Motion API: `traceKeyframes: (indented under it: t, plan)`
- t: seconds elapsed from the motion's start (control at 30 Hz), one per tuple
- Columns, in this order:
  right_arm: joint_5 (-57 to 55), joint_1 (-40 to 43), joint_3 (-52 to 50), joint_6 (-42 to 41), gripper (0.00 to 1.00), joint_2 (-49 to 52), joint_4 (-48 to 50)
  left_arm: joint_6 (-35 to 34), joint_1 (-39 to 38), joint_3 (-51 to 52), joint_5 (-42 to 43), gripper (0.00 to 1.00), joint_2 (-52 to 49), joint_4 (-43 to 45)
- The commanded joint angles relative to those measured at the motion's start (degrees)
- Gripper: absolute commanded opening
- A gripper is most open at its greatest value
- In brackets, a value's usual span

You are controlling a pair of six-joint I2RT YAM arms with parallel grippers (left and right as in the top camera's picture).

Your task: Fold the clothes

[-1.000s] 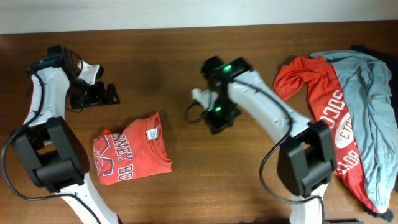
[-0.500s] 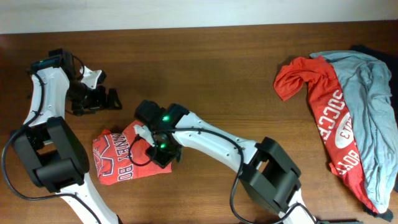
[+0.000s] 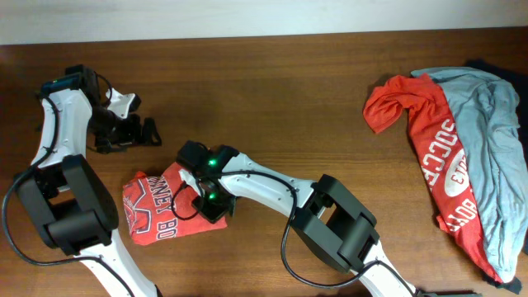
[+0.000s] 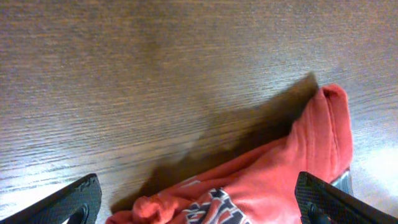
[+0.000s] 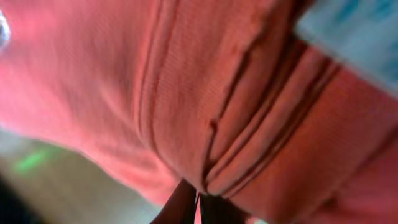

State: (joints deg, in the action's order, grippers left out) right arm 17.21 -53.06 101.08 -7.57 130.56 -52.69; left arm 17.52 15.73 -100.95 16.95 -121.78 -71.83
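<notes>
Clothes lie in two groups on the bench (image 3: 289,82).

Overhead view: the orange-red T-shirt (image 3: 161,216), folded into a compact rectangle with its white-grey lettering facing up, lies at about 8 o'clock from the frame centre. The second red shirt (image 3: 450,165), lettered "SOCCE", and the grey-blue shirt (image 3: 487,124) lie heaped together, unfolded, at 3 o'clock, the grey-blue one draped over the red one's 3 o'clock side. The right tool (image 3: 210,206) sits on the folded T-shirt's 3 o'clock edge, its arm stretched across the bench from 5 o'clock. The left tool (image 3: 144,130) hangs over bare wood at 10 o'clock, apart from the T-shirt, with its jaws spread wide and nothing between them.

Left wrist view: two dark fingertips (image 4: 74,199) stand at the lower corners, far apart. Between them, at 5 o'clock, lies a corner of the orange-red T-shirt, casting a dark shadow on the wood grain toward 10 o'clock.

Right wrist view: blurred orange-red cloth fills nearly the whole frame. Its ribbed seams run from 1 o'clock down to 6 o'clock, where the dark fingers (image 5: 183,204) meet, almost shut against the T-shirt with nothing between them.
</notes>
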Motion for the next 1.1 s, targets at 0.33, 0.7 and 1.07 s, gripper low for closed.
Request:
traceKeyframes:
  t: [0.33,0.7,1.07]
  plan:
    - [-14.71,12.96,4.52,5.77,0.35,0.70,8.00,-0.35,0.31,-0.24,-0.46,0.99,-0.15,-5.14]
    - [-19.45,19.52,28.89,8.24,0.40,-3.87,-21.49,0.50,0.20,1.51,-6.27,0.99,-0.17,3.17]
    - [-19.43,21.11,30.14,8.17,0.36,-3.89,-27.12,9.25,-2.51,3.41,3.93,0.99,-6.91,3.78]
